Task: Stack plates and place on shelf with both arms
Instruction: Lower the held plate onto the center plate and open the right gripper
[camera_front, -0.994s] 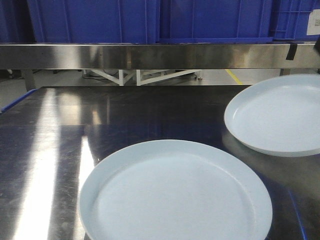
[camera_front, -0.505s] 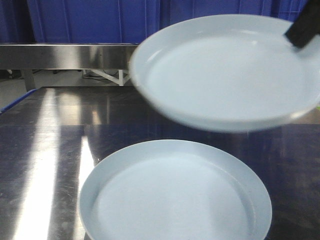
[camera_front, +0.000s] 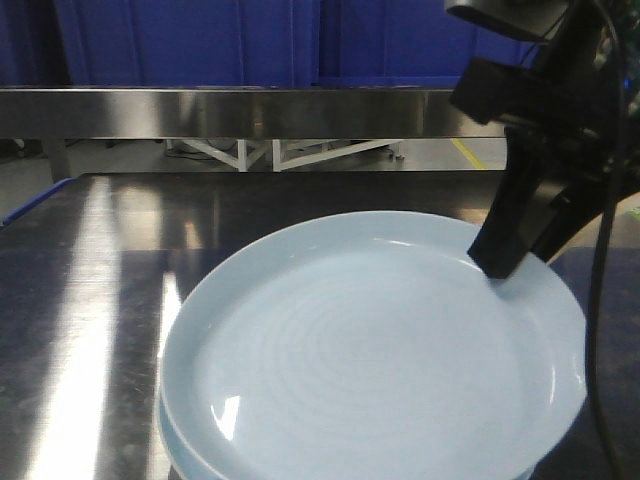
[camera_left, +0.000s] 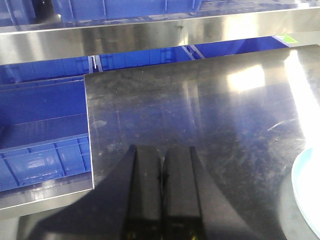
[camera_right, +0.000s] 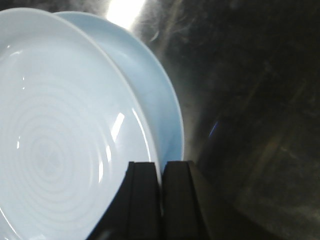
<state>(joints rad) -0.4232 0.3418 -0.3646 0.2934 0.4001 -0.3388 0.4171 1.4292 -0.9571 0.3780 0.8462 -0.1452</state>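
One pale bluish-white plate is on the steel table, with another held above it. The upper plate is slightly tilted over the lower plate, which shows only as a rim at the near left. My right gripper is shut on the upper plate's far-right rim. In the right wrist view the rim of the upper plate runs between the right gripper's fingers, with the lower plate beneath. My left gripper is shut and empty above bare table, and a plate edge shows at its right.
A steel shelf runs across the back, with blue crates on top of it. In the left wrist view the table's left edge drops off to a blue crate below.
My right gripper has lifted the far-right plate, carried it left and toward the camera, and is lowering it onto the near plate. The right arm now shows in the front view.
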